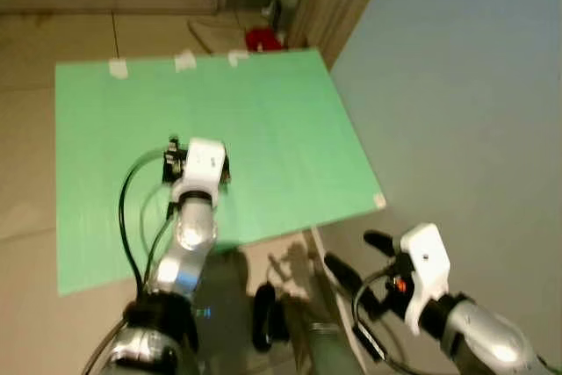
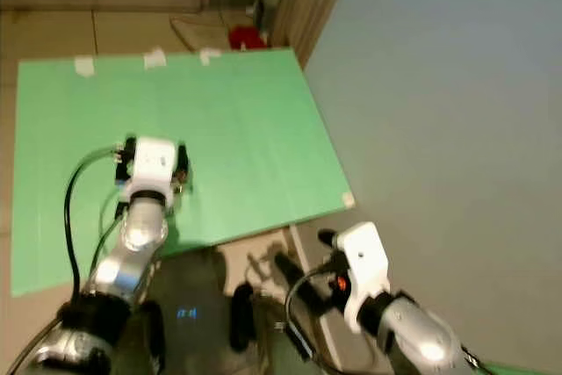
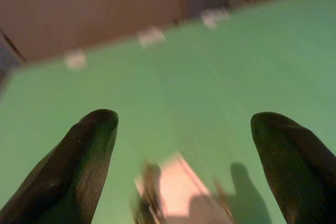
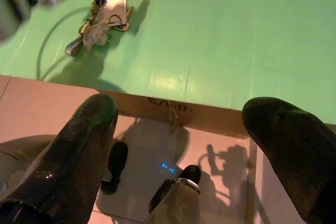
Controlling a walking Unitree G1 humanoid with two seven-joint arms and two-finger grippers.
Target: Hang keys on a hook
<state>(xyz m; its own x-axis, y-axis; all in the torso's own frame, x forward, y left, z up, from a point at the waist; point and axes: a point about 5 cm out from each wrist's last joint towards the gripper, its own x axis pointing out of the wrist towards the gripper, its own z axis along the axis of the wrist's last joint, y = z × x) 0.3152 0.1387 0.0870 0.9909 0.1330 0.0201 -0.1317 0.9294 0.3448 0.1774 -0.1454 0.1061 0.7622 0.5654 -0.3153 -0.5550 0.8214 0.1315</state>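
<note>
While the head is looking down, the left eye view is showing a green table (image 1: 263, 111) beside a pale wall (image 1: 457, 85), and the left hand (image 1: 195, 164) is reaching out over the table's near half, its fingers hidden under the white wrist housing.

Right eye view: the right hand (image 2: 299, 256) is waiting low off the table's near corner, apparently kept clear so the left arm can work.

Left wrist view: the left hand's two black fingers (image 3: 89, 156) are spreading wide above a blurred pale tag and metal bits, presumably the keys (image 3: 173, 192), lined up between them for a grasp.

Right wrist view: the right hand's fingers (image 4: 84, 145) are likewise standing apart, pinching nothing; the keys with tag and small charm are lying flat on the table near its front edge, not yet lifted. No hook is identifiable.
</note>
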